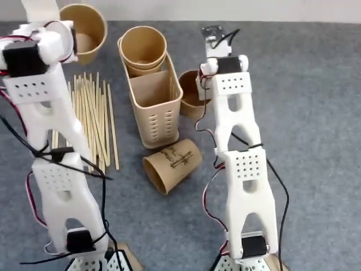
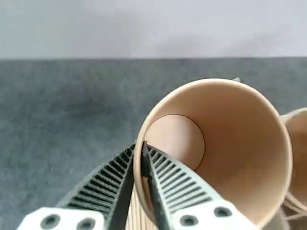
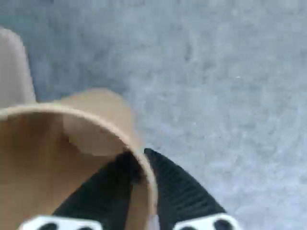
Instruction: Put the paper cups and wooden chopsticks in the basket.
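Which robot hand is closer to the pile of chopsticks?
Left. The left hand pinches a paper cup by its rim just past the far end of the chopsticks. The right hand pinches another cup on the other side of the basket.

High view: fixed above and behind arm bases [image 1: 251,248], aimed down and forward over table [image 1: 316,113] from some height. Left wrist view: mounted behind left gripper [image 2: 142,147], aimed forward and low, far wall [image 2: 153,28] included; left cup [image 2: 225,134] seen very close. Right wrist view: mounted behind right gripper [image 3: 138,156], aimed steeply down; right cup [image 3: 43,158] seen very close. Both cups shared with high view.
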`<state>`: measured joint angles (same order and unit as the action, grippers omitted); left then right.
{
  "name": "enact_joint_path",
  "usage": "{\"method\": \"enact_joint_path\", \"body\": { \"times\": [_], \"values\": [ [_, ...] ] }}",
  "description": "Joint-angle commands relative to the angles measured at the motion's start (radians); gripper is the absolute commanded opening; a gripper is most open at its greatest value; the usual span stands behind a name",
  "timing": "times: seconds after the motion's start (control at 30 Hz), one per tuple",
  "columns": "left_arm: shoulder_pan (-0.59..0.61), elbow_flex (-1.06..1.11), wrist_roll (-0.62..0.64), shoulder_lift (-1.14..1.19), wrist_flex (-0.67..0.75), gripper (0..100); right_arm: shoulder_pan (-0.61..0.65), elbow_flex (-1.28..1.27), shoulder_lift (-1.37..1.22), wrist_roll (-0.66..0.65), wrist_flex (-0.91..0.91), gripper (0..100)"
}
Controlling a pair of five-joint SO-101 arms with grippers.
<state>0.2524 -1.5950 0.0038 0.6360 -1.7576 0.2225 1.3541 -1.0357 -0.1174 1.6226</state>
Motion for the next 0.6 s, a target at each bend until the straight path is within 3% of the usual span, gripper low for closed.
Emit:
{"method": "enact_joint_path", "body": {
  "times": [0.0, 0.23, 0.4, 0.57],
  "values": [
    [-0.058, -0.053, -0.006, -0.117, -0.008, 1, -0.054, 0.133, 0.035, -0.003, 0.038, 0.5],
    [-0.209, -0.010, 0.035, -0.252, -0.006, 0, -0.101, 0.380, 0.173, -0.009, 0.142, 0.5],
    [-0.309, 0.111, 0.083, -0.329, 0.035, 0, -0.101, 0.294, 0.328, -0.009, 0.142, 0.5],
    [-0.308, 0.291, 0.084, -0.286, 0.184, 0, -0.059, 0.193, 0.486, -0.009, 0.137, 0.5]
  ]
}}
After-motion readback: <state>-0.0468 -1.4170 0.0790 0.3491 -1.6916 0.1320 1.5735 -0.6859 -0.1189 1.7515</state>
